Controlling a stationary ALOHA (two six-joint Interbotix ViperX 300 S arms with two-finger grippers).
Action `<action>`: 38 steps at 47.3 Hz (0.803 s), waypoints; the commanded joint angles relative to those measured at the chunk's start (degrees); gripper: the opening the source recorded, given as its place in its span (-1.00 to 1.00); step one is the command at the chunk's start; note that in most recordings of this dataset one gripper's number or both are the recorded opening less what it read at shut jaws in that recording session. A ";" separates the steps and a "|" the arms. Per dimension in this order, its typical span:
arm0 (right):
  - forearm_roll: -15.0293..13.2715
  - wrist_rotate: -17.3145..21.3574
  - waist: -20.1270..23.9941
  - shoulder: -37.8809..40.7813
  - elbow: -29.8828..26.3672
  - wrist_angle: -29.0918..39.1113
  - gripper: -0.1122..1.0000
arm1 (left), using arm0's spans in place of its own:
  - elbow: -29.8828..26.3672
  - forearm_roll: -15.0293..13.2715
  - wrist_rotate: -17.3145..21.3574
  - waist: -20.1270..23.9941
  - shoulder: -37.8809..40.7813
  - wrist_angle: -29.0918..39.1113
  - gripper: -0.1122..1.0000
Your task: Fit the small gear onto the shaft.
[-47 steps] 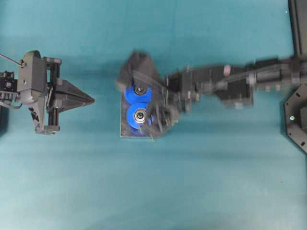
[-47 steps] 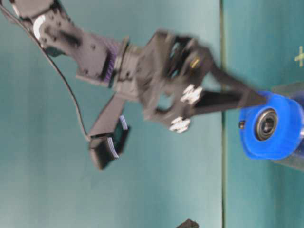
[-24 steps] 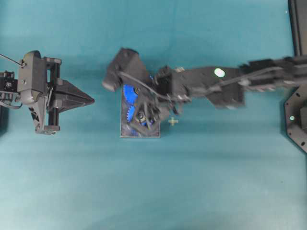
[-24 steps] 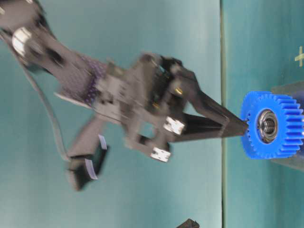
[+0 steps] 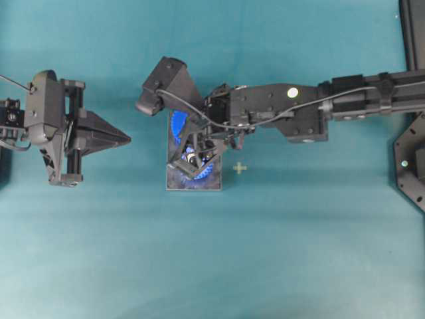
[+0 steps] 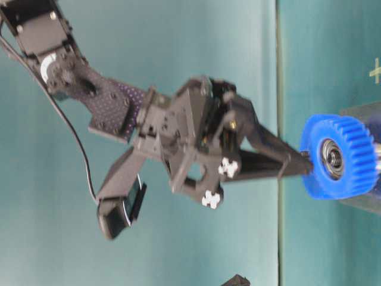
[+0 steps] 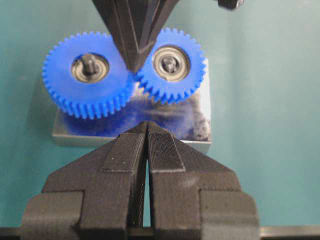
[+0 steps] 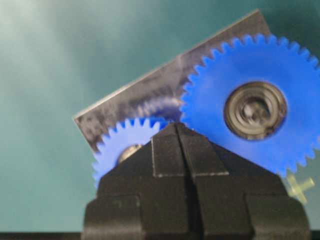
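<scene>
The small gear (image 7: pixel 170 65) lies flat on the grey plate (image 7: pixel 200 132), its teeth meshed with the larger blue gear (image 7: pixel 87 75). The end of the shaft (image 7: pixel 170 64) shows inside its bearing. My right gripper (image 7: pixel 135 67) is shut and empty, its tip pointing down at the spot where the two gears meet. In the right wrist view the right gripper (image 8: pixel 175 126) hides part of the small gear (image 8: pixel 117 142). My left gripper (image 5: pixel 126 139) is shut and empty, well to the left of the plate (image 5: pixel 174 185).
The plate stands alone on the teal table, mid-left. A small yellow-green cross mark (image 5: pixel 240 168) lies just right of it. Black frame parts (image 5: pixel 412 159) sit at the right edge.
The right arm has swung over the gears and is still moving, its shut tip near the small gear. The left arm has not moved.
</scene>
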 commanded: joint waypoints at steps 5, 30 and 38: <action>1.32 1.58 1.67 -2.11 3.69 1.14 -0.83 | -1.14 0.18 0.00 0.09 -0.26 -0.53 -0.80; -3.16 6.94 6.15 -8.09 0.26 6.68 -0.83 | -1.14 0.18 0.00 0.09 -0.44 -0.53 -0.80; -3.78 6.24 4.31 -5.10 -1.32 2.29 -0.83 | -1.32 0.09 0.00 0.09 -0.26 -0.53 -0.80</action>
